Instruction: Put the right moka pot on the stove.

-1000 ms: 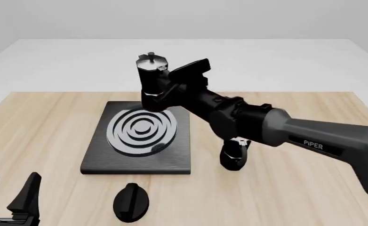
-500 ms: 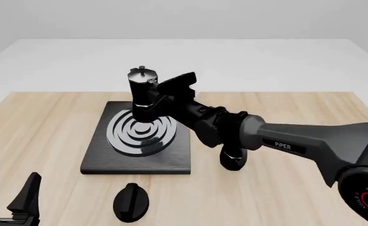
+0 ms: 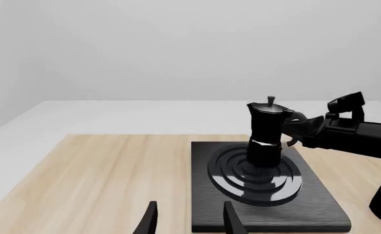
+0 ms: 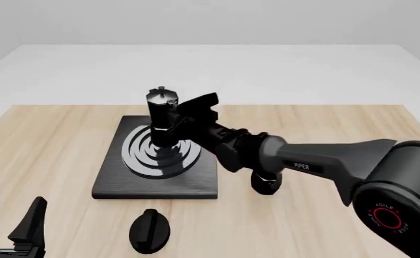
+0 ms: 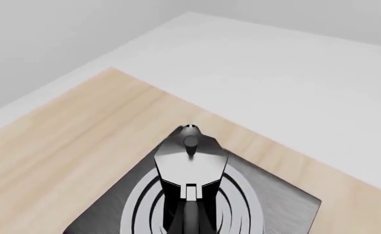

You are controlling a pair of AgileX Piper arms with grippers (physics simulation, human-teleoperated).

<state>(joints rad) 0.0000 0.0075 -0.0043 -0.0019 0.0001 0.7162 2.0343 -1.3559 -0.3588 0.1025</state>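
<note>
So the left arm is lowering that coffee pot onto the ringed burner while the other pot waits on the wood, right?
Not quite: it is the right arm. In the front view the right gripper holds the moka pot by its handle over the stove, while the left gripper sits idle and open near the table's edge. The other pot does wait on the wood.

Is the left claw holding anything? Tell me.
No: in the front view the left claw sits open near the table's front edge, nothing between its fingers.
</note>
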